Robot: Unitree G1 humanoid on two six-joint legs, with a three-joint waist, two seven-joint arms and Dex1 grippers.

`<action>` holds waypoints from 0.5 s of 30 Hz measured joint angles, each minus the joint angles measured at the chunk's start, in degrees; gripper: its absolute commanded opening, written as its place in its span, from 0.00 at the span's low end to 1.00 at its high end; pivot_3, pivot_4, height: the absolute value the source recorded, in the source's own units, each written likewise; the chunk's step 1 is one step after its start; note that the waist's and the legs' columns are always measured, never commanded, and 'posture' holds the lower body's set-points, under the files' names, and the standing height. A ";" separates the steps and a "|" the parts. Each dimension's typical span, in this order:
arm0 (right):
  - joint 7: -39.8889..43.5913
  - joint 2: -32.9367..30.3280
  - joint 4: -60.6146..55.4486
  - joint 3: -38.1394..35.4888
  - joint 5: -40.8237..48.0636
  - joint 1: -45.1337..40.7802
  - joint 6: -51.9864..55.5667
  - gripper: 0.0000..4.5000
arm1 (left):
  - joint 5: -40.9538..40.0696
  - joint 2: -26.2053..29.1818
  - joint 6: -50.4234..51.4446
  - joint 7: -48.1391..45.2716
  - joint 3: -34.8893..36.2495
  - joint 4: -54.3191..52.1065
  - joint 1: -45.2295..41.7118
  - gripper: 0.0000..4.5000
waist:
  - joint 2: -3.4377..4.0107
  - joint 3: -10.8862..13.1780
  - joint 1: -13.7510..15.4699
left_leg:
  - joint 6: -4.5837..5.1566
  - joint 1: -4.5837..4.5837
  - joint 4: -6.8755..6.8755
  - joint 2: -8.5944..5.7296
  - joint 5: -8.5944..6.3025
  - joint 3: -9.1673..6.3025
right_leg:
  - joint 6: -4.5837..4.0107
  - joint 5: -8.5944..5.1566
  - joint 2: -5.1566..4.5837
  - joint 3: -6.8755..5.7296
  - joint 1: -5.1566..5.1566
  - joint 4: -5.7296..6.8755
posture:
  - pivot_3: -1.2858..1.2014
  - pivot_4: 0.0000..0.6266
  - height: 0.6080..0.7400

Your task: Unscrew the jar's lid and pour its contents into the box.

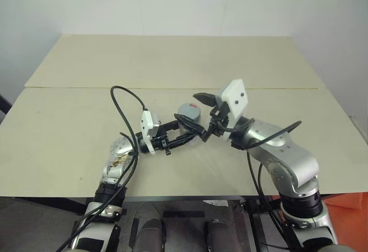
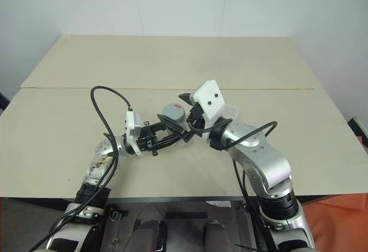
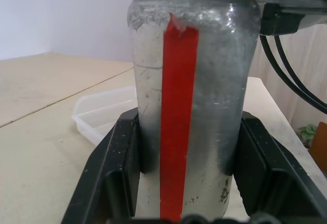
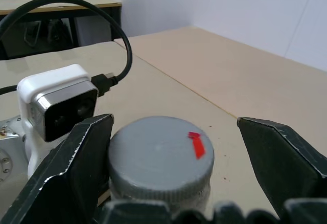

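Observation:
The jar (image 3: 204, 106) is a silvery cylinder with a red stripe down its side, held upright over the table's near middle. My left gripper (image 1: 181, 132) is shut on its body, one black finger (image 3: 120, 157) on each side. The round grey lid (image 4: 158, 152) with a red mark sits on top of the jar. My right gripper (image 4: 176, 147) stands open astride the lid; one finger (image 4: 84, 152) lies against its rim, the other is clear of it. The clear shallow box (image 2: 231, 111) rests on the table just behind my right wrist. The jar's wall hides the contents.
The beige table (image 1: 69, 131) has a seam across its middle and a front edge close to my arms. A black cable (image 1: 123, 99) loops up from my left wrist. A pale-topped desk (image 4: 61, 9) stands off to one side of the room.

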 measured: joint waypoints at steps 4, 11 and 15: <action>0.20 -0.70 -0.46 -0.41 0.00 0.94 0.00 1.00 | -0.15 -0.02 -0.07 -0.11 0.27 0.27 -0.03 0.47 | 0.00 0.00 0.00 | 0.00 0.00 0.00 0.00 0.00 0.00 | 0.00 0.00 0.00 0.00 0.00 0.00 | 0.52 0.24 1.00; 0.19 -1.54 -1.64 -1.29 -0.01 2.33 0.00 1.00 | -0.29 -0.03 -0.60 -0.52 0.99 1.89 -0.64 0.47 | 0.00 0.00 -0.03 | 0.00 0.00 0.00 0.00 0.00 0.00 | 0.00 0.00 0.00 0.00 0.00 0.00 | 0.52 0.24 1.00; 0.20 -2.09 -1.96 -1.87 0.01 2.55 0.00 1.00 | -0.29 -0.03 -0.78 -0.74 1.19 2.38 -0.71 0.47 | 0.00 0.00 -0.03 | 0.00 0.00 0.00 0.00 0.00 0.00 | 0.00 0.00 0.00 0.00 0.00 0.00 | 0.52 0.24 1.00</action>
